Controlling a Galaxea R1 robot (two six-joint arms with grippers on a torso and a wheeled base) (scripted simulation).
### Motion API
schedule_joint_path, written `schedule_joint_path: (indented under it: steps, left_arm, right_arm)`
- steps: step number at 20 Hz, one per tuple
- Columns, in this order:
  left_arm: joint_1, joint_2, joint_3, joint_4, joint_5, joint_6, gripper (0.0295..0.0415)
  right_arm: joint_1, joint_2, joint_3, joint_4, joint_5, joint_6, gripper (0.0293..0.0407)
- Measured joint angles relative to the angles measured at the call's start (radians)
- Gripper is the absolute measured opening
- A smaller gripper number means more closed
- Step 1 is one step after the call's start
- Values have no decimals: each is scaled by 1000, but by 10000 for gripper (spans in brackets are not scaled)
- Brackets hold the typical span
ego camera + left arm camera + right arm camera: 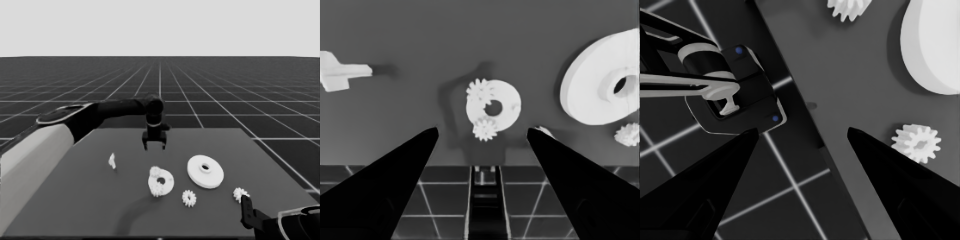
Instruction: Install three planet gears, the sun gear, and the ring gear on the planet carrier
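Progress: two gears [158, 181] seated on smaller round part [167, 183], not meshed. Two gears [189, 198] loose, larger round part [205, 171] beside. Left gripper [154, 145] hovers above, spread wide, empty. Right gripper [802, 137] parked at corner, agape, empty.

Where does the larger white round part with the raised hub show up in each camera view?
Head view: the larger white round part with the raised hub lies right of centre, beside the smaller white round part.
Left wrist view: at the right edge.
Right wrist view: only its curved rim, at the upper right corner.
Shared landmark: the small white gear near the table's right corner.
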Motion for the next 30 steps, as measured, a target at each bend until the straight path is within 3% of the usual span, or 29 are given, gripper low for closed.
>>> schedule_joint_path:
  steps: [3,4,5,6,8,13,14,15,16,18,23,24,25,26,30]
  left_arm:
    - [-6,2,-6,-7,2,3,385]
    - [-45,-262,456,134,-360,485,410]
    - [-80,-658,844,219,-584,927,415]
    - [-101,-931,1069,269,-715,1194,400]
    - [-121,-1173,1283,316,-838,1444,388]
    - [-131,-1284,1388,339,-898,1567,385]
    - [-132,-1288,1392,340,-900,1571,385]
    - [-132,-1290,1393,341,-901,1573,385]
    - [-132,-1291,1394,341,-902,1574,385]
    - [-132,-1292,1395,341,-902,1576,385]
    - [-132,-1292,1396,341,-903,1576,385]
    - [-132,-1292,1396,341,-903,1576,385]
    - [-132,-1292,1396,341,-903,1576,385]
    - [-132,-1292,1396,341,-903,1576,385]
    - [-132,-1292,1396,341,-903,1576,385]
  right_arm:
    - [0,0,0,0,0,0,385]
    - [0,0,0,0,0,0,385]
    - [0,0,0,0,0,0,385]
    - [0,0,0,0,0,0,385]
    - [0,0,0,0,0,0,385]
    - [0,0,0,0,0,0,385]
    - [337,-27,-144,444,-83,252,396]
    - [509,32,-328,631,-208,383,393]
    - [559,96,-468,685,-294,463,389]
    - [583,172,-621,715,-376,531,385]
    - [588,217,-708,723,-415,561,385]
    - [406,214,-702,561,-282,562,385]
    - [264,238,-742,464,-203,561,385]
    - [188,267,-790,414,-156,556,385]
    - [109,316,-873,365,-97,544,385]
